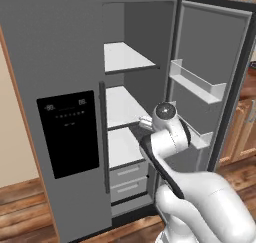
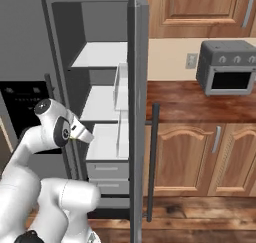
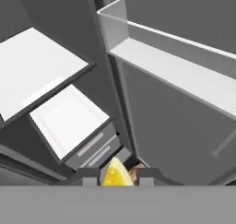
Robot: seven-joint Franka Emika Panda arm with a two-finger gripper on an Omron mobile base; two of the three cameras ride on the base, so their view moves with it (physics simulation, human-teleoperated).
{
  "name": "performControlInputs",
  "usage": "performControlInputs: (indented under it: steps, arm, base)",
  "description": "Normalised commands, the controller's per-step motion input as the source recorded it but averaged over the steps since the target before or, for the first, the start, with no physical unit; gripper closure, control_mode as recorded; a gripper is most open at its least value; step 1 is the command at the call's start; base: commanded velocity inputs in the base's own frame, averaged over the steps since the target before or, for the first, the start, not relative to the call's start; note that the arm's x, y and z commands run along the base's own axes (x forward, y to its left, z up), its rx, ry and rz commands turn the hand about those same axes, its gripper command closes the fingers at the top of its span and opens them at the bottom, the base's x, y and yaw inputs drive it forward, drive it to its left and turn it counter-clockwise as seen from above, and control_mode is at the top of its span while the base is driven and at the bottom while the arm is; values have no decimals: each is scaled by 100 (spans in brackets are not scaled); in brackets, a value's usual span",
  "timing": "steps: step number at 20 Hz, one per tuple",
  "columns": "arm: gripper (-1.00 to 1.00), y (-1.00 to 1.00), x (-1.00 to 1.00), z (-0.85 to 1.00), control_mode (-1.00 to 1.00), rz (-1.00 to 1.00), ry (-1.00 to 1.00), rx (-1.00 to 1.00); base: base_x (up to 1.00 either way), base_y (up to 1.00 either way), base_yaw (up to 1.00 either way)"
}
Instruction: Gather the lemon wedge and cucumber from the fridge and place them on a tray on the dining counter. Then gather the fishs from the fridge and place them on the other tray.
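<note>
**Lemon wedge held at the open fridge**

In the left base view, the fridge is seen with its right door swung open, white shelves and drawers exposed. The arm is bent at mid-height in front of the compartment, the hand being turned toward the shelves; the fingers are hidden there by the wrist.

In the right base view, the open door is seen edge-on, with the wrist beside the lower shelf and a pale yellow-green glint just at the hand. The counter and a toaster oven lie well apart to the right.

In the hand view, the gripper is seen clenched on the lemon wedge, yellow between the two dark tips, above the drawers and beside a door bin.

The first gathering step is judged to be in hand. Next, the wedge must be carried clear of the door and the base driven to the dining counter tray. The cucumber is not made out.
</note>
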Motion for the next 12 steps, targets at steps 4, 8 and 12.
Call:
performControlInputs:
  steps: [4,8,12]
  arm:
    - [100,0,0,0,100,0,0,0]
    - [100,0,0,0,100,0,0,0]
    - [100,0,0,0,100,0,0,0]
  base:
    - [-99,0,0]
    - [-100,0,0]
    - [-100,0,0]
